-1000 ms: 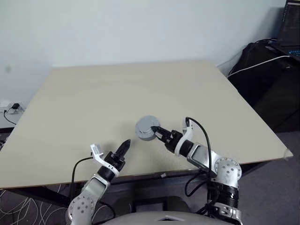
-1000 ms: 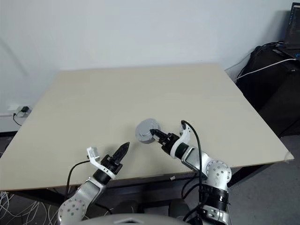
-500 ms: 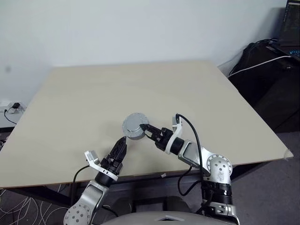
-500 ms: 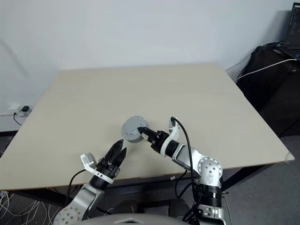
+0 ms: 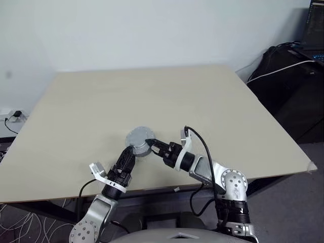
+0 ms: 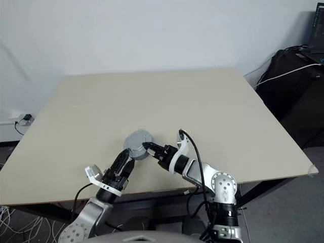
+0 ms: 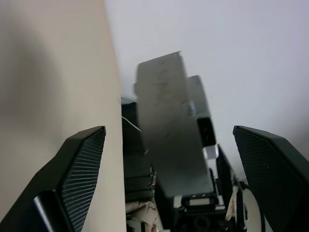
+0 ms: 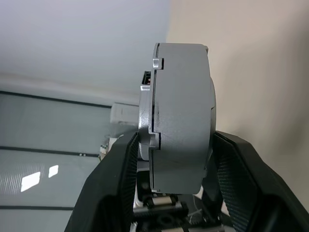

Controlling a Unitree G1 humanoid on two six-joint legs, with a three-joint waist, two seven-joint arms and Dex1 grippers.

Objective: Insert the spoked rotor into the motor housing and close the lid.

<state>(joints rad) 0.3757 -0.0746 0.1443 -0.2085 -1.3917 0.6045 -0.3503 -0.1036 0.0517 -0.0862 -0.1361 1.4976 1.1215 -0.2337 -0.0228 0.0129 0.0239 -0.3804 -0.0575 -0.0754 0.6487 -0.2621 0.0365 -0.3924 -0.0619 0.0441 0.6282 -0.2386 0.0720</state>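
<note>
The right gripper [image 5: 150, 144] clamps the closed motor housing [image 5: 137, 141] well above the table [image 5: 202, 96], presenting it to the wide-open left gripper [image 5: 129, 153] alongside, apparently for a handover.

Probably an office or lab room: plain white wall [image 5: 152, 30], bare beige table [image 5: 152, 96], wall socket [image 5: 12, 117] at left, black bag [image 5: 283, 76] and cables at right.
</note>
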